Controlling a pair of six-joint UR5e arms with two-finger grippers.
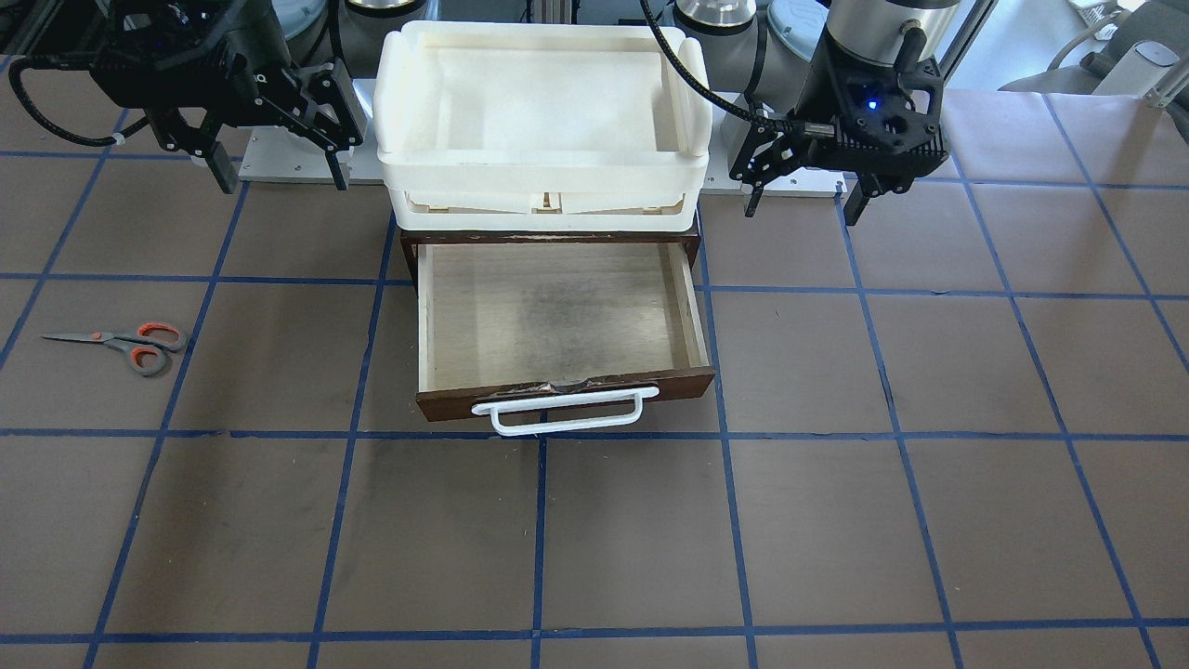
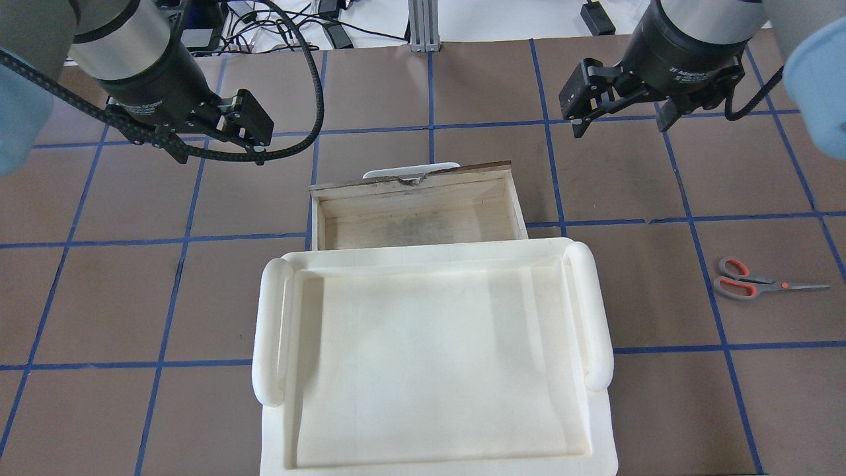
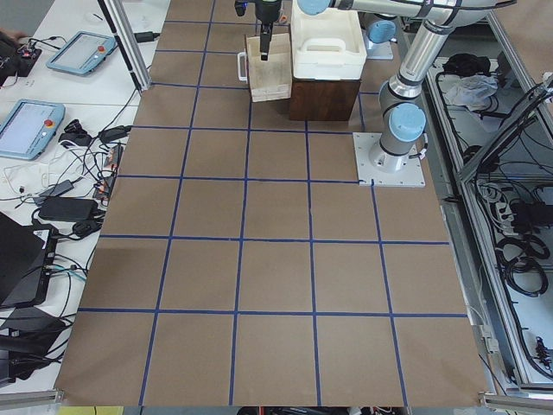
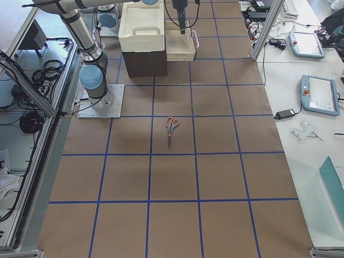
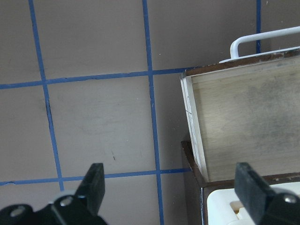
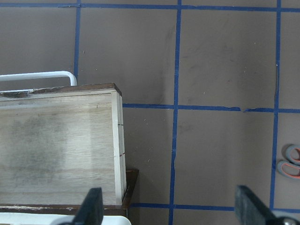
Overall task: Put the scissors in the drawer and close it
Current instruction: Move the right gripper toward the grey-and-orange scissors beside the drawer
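The scissors [image 1: 121,346] lie flat on the brown table on my right side, far from the drawer; they also show in the overhead view [image 2: 753,285], and their handles show at the right wrist view's edge [image 6: 290,161]. The drawer [image 1: 557,316] is pulled open and empty, with its white handle [image 1: 557,413] facing away from me. My left gripper [image 1: 802,200] is open and empty above the table beside the drawer's left side. My right gripper [image 1: 279,172] is open and empty beside the drawer's right side, well short of the scissors.
A cream-white plastic tray [image 2: 429,357] sits on top of the dark cabinet [image 1: 548,240] that holds the drawer. Blue tape lines grid the table. Operator tablets and cables [image 4: 317,97] lie on side desks off the table.
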